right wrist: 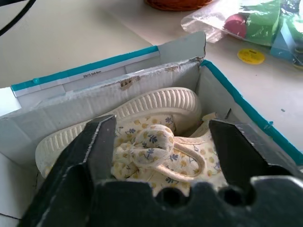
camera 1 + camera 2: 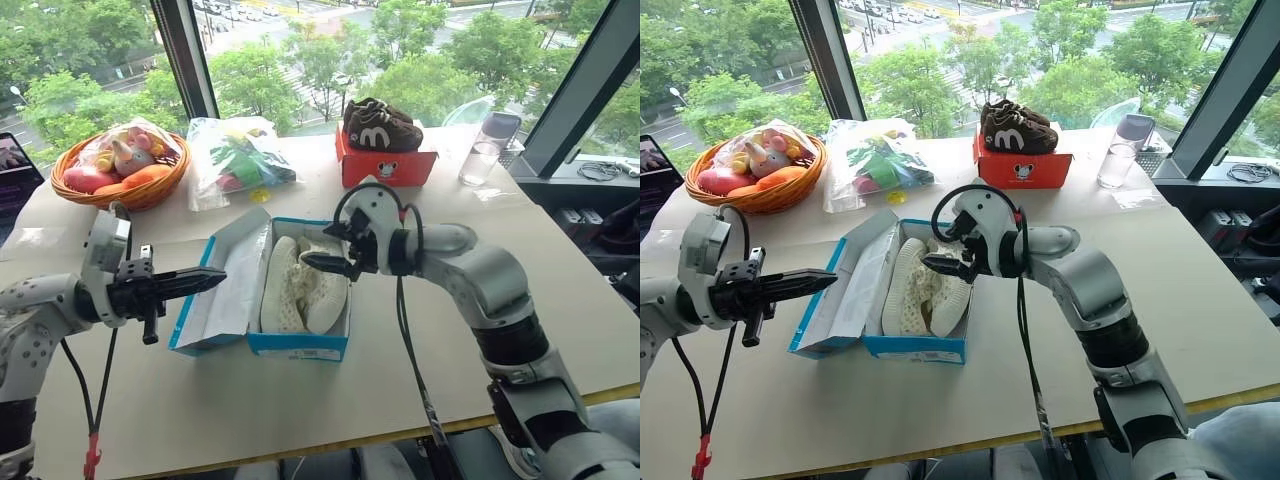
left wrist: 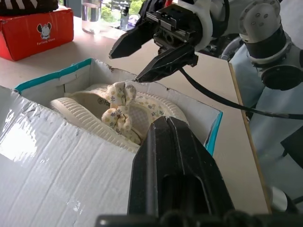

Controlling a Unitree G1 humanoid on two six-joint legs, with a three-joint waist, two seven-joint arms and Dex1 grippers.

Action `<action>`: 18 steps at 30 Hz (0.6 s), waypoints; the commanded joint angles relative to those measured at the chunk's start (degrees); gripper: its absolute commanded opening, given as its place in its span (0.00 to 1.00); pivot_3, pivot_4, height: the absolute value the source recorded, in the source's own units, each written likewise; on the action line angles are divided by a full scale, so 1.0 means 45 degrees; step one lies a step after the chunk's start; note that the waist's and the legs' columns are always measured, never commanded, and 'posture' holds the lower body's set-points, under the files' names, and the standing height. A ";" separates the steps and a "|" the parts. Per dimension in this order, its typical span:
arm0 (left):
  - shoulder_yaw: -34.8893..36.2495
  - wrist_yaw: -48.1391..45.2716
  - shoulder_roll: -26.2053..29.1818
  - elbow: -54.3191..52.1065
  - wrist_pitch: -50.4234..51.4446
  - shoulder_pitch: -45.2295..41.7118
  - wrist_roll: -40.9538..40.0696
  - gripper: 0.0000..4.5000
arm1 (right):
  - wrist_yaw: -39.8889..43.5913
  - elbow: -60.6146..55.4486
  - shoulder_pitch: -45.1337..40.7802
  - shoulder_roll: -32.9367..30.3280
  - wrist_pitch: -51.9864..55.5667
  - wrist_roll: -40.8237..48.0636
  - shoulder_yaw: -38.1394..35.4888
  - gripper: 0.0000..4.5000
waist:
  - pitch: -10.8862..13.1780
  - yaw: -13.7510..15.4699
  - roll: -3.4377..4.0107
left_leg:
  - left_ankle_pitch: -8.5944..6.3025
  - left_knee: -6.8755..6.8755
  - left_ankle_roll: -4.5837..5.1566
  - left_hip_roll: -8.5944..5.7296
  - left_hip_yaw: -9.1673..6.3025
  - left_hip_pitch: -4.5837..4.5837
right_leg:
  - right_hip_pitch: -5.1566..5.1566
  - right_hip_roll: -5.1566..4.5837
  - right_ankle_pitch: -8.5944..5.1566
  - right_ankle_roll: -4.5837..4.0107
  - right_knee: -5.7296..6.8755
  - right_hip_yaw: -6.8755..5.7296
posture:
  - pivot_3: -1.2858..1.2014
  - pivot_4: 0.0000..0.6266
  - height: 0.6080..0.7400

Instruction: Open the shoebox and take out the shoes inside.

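Shoebox (image 2: 300,345), bright blue cardboard, lies open; my right gripper (image 2: 325,250), jaws spread, hovers above the cream knit shoes (image 2: 303,285). Gripping only the bow could snag. My left gripper (image 2: 205,281), pressed together, sits beside the box.

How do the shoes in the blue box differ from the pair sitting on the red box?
The cream shoes lie inside the open blue shoebox, near the robot; the dark brown shoes sit on top of the closed red box, farther back by the window. The cream pair has a small flower print; the brown pair bears a white "m". Both are pairs, with a box.
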 commanded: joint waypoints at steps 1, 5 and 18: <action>0.0134 0.0053 0.0069 -0.0195 -0.0043 -0.0156 -0.0097 0.00 | 0.1397 -0.0477 -0.0818 -0.0875 -0.1516 -0.0717 0.0720 1.00 | 0.0000 -0.0009 0.0000 | 0.0000 0.0001 0.0000 0.0000 0.0000 0.0001 | 0.0000 0.0001 -0.0031 0.0052 0.0000 0.0000 | 0.52 0.24 1.00; -0.0217 -0.0060 0.0094 0.0139 -0.0097 -0.0455 0.0104 0.00 | 0.2900 -0.0046 -0.2457 -0.1607 -0.2343 -0.1851 0.1983 1.00 | 0.0001 -0.0009 0.0001 | 0.0000 0.0000 0.0000 0.0000 0.0000 0.0001 | 0.0001 0.0000 -0.0048 0.0079 -0.0003 -0.0001 | 0.52 0.24 1.00; -0.0867 -0.0118 -0.0089 0.0226 -0.0191 -0.0667 0.0436 0.00 | 0.3284 0.2190 -0.4169 0.0493 0.0578 -0.1965 0.3324 1.00 | -0.0001 0.0053 -0.0003 | -0.0003 0.0012 0.0000 -0.0008 0.0003 -0.0017 | -0.0015 -0.0010 0.0013 -0.0010 0.0007 0.0002 | 0.52 0.24 1.00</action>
